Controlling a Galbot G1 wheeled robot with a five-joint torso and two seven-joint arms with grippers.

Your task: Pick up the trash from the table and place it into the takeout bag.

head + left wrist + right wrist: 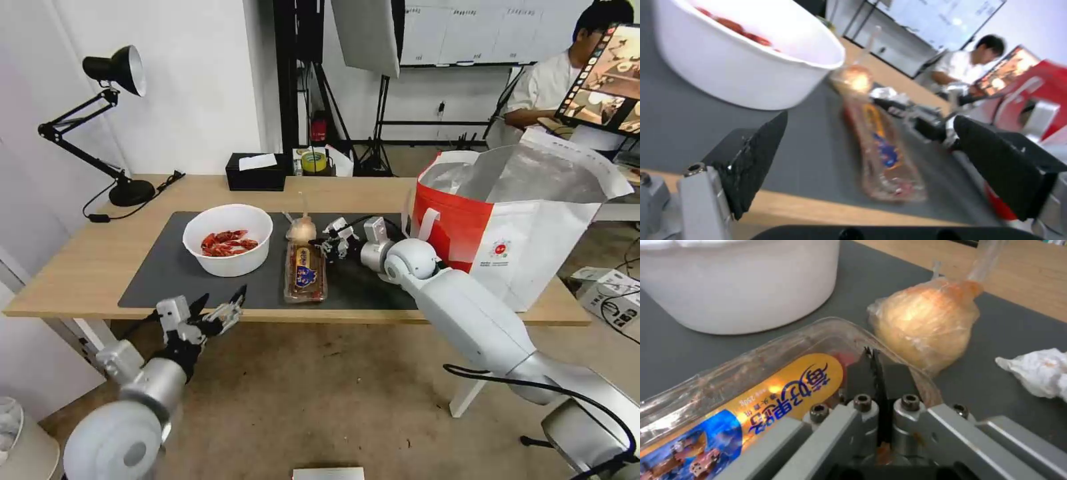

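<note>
I see white walls, a bare brownish floor (320, 400), a black desk lamp (113, 73) at the far left, and tripod stands (380, 127) behind.

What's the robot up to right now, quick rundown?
Right gripper shut, at the clear tray's edge. Left gripper open, hovering off the table's near edge. Takeout bag open at right. Nothing in the way.

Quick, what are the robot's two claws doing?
Left gripper: open, empty, at the table's front edge.
Right gripper: shut, over the plastic tray.
</note>
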